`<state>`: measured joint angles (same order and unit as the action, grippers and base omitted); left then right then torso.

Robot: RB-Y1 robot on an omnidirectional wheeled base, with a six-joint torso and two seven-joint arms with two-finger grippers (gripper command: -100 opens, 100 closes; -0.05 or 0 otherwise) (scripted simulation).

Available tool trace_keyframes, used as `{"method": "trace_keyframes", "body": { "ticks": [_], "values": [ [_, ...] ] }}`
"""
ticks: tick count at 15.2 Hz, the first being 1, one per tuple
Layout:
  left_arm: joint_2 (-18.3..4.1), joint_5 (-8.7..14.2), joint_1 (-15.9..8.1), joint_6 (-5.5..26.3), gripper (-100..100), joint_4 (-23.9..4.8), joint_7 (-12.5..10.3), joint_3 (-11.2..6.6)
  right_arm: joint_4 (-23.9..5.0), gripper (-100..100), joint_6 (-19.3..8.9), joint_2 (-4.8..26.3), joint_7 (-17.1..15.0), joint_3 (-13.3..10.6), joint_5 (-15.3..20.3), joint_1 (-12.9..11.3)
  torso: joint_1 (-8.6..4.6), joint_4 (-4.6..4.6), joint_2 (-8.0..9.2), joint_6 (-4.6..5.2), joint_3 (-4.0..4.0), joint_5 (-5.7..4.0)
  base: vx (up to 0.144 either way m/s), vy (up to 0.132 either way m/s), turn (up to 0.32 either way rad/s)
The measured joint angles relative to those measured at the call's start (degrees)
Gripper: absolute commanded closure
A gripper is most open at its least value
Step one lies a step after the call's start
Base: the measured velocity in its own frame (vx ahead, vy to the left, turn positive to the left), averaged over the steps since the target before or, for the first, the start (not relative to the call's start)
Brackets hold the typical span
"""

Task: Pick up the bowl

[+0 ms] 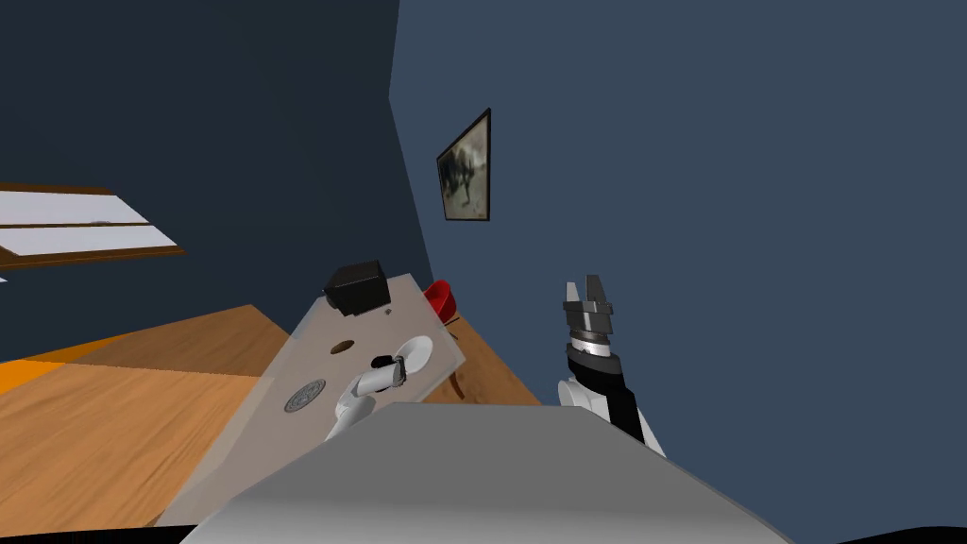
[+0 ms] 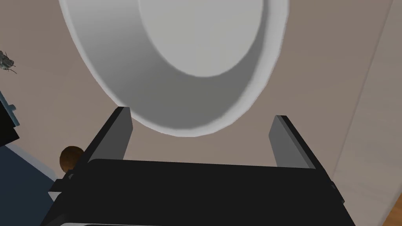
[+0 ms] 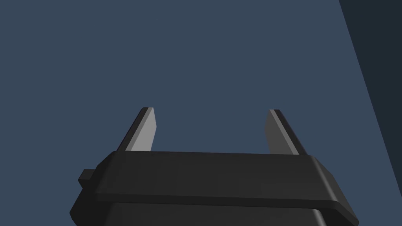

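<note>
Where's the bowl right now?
The white bowl sits on the pale table, near its right-hand edge in the head view, just ahead of the open left gripper. A black box stands farther back on the table.

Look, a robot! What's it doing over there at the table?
It is trying to pick up a white bowl that sits on the beige table. Its left gripper is right at the bowl, fingers open, with the near rim at the fingertips. Nothing is gripped yet. The right gripper is held up off to the side, near the blue wall, open and holding nothing.
</note>
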<state>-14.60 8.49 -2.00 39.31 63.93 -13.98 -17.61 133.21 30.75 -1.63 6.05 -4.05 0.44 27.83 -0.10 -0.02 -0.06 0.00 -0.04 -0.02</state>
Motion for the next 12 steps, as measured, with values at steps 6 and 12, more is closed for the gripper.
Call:
{"method": "trace_keyframes", "body": {
  "ticks": [6,12],
  "values": [
    [0.08,1.03,-3.08,5.47,-100,-5.49,-0.47,-1.14,0.00,0,0.00,0.00,0.00,0.00,0.00,0.00,0.01,0.00,-0.02,0.02,-0.01,0.00,0.028,-0.011,-0.116],
    [0.47,1.57,-3.59,5.28,-100,-8.68,-0.23,-1.26,0.00,0,0.00,0.01,0.00,0.01,0.00,0.01,0.19,-0.01,-0.06,-0.03,-0.03,0.04,0.037,0.020,-0.002]
  ]
}}
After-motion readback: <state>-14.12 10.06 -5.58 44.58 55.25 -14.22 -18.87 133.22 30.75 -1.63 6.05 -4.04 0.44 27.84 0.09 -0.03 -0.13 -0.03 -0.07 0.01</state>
